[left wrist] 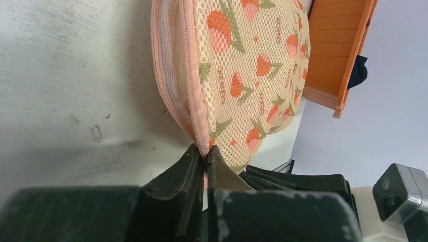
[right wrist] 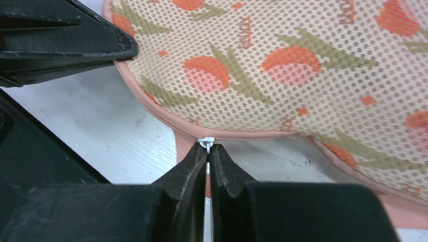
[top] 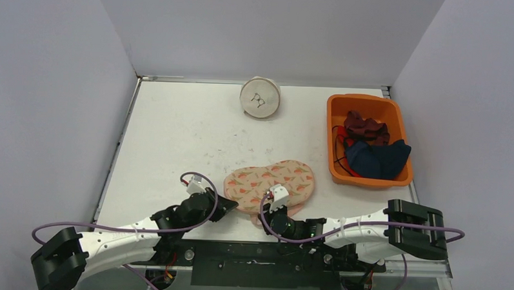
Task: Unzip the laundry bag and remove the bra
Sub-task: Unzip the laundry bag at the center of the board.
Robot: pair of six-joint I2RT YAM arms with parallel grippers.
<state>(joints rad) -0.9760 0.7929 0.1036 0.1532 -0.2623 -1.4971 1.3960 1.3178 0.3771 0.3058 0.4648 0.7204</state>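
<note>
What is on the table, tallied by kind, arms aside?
Floral mesh laundry bag: 1
Round white pouch: 1
Orange bin: 1
Garments visible in the bin: 2, a maroon garment and a navy garment
Total: 5

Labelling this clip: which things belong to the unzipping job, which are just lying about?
Job: peach mesh laundry bag with red flower print; its small white zipper pull, pinched by the right claw; left claw gripping the bag's edge.
Lying about: orange plastic bin of dark clothes; round white mesh pouch.
</note>
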